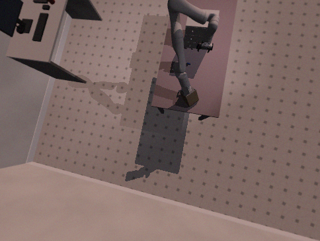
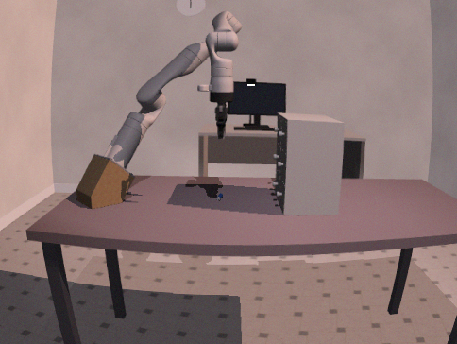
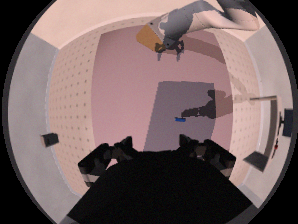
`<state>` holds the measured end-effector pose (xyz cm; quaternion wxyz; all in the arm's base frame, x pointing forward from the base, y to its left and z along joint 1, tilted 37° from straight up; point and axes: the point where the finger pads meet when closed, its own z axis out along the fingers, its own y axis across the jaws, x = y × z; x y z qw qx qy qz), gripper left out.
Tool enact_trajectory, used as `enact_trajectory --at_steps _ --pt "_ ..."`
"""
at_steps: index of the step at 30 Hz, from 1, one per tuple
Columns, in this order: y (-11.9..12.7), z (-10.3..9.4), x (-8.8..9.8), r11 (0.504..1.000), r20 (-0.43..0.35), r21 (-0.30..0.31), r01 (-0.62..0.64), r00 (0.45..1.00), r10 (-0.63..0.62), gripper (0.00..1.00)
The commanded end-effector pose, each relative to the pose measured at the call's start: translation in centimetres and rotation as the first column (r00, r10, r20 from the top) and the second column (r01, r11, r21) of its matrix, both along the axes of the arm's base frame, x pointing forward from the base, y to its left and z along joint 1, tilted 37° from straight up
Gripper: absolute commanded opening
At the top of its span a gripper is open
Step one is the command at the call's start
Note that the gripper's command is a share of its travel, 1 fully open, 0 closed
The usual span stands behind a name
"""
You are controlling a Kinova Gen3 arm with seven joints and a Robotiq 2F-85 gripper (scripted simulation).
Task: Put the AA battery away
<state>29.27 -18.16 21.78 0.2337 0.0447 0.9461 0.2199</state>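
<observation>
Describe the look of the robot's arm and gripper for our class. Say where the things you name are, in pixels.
The arm (image 1: 178,43) (image 2: 172,71) (image 3: 200,22) is smooth grey, with rounded, tube-like links and thin seam lines. The gripper (image 2: 221,136) (image 3: 155,140) is black and angular, with two jointed fingers.

Dim, warm-ish light; chest's shadow (image 1: 195,64) (image 2: 245,198) (image 3: 170,112) dark on table (image 1: 215,83) (image 2: 189,232) (image 3: 120,90). Wrist pic: fisheye, walls bent, black corners. Top pic murky, small stuff hard to read.
</observation>
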Motion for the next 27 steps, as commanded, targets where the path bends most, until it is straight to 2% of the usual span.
enact_trajectory --at_steps 1,7,15,17,27 --pt "0.0 -0.1 0.1 1.000 0.005 0.001 0.005 1.000 -0.005 1.00" --pt "0.2 -0.5 1.2 1.000 0.058 0.003 0.030 0.998 -0.030 1.00" --pt "0.8 -1.5 3.7 0.996 0.175 0.012 0.087 0.981 -0.087 1.00" --pt "0.8 -1.5 3.7 0.996 0.175 0.012 0.087 0.981 -0.087 1.00" --pt "1.5 -2.9 7.2 0.986 0.334 0.036 0.163 0.928 -0.166 1.00"
